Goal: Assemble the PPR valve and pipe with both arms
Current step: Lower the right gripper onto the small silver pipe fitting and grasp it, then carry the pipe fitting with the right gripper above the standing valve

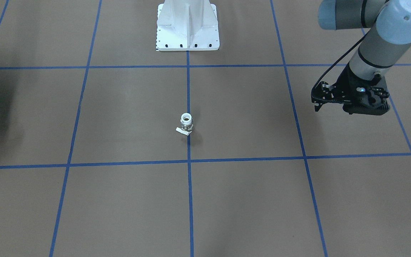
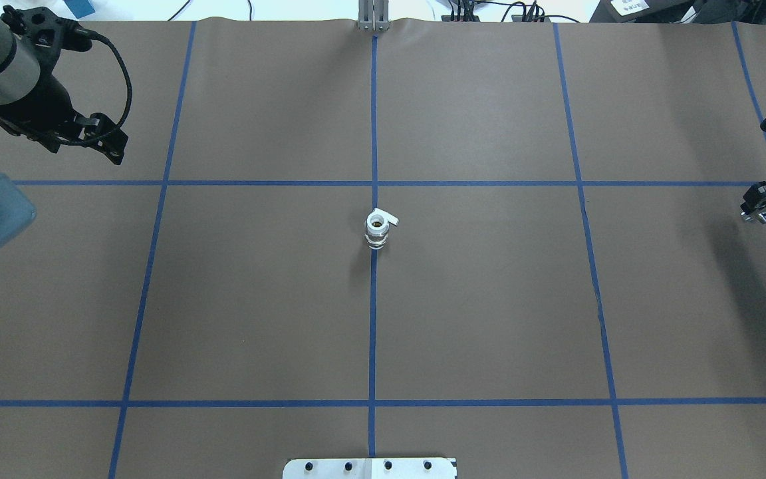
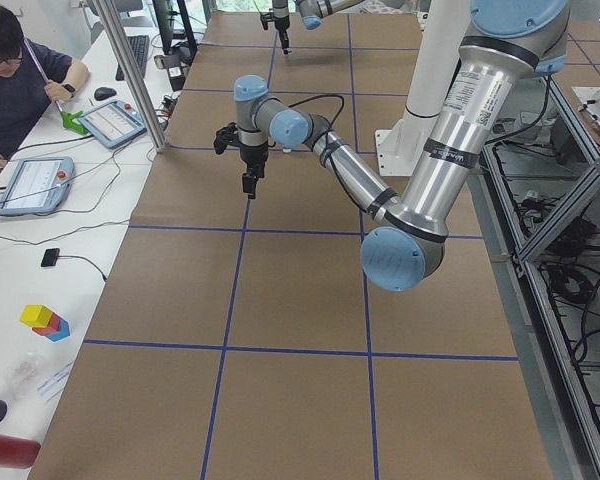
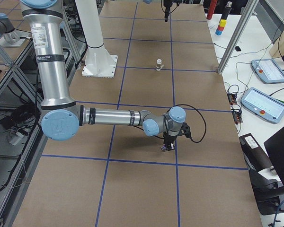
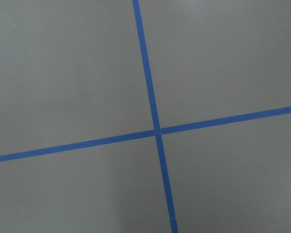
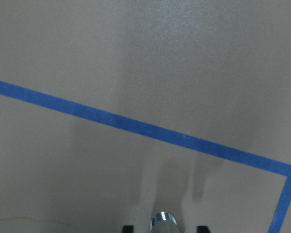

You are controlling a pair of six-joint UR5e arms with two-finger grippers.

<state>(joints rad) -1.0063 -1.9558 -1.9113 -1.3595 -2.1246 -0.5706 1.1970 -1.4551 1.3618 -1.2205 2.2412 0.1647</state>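
Brown table [image 2: 489, 299]: paper-covered and gridded with blue tape [image 2: 374, 332], it is carrying the work at its very middle.
PPR valve [image 1: 186, 123]: standing upright on the centre tape line, white collar up and pale tab at its foot. It is probably sitting there so that both arms are reaching it equally.
Left gripper [image 1: 319, 98]: hanging above the robot's left end of the table, well apart from the valve. Its wrist camera is showing only tape, so it cannot be told whether the jaws are apart or together.
Right gripper [image 2: 759, 207]: hovering at the opposite edge, partly cut off overhead. Whether its jaws are clamping anything cannot be told.
Silvery piece [image 6: 163, 222]: peeking in at the right wrist view's bottom edge between two dark tips, too cropped to identify.
Pipe: not showing on its own anywhere on the table. Whether it is sitting in the valve's collar or riding in the right jaws is too small to make out.
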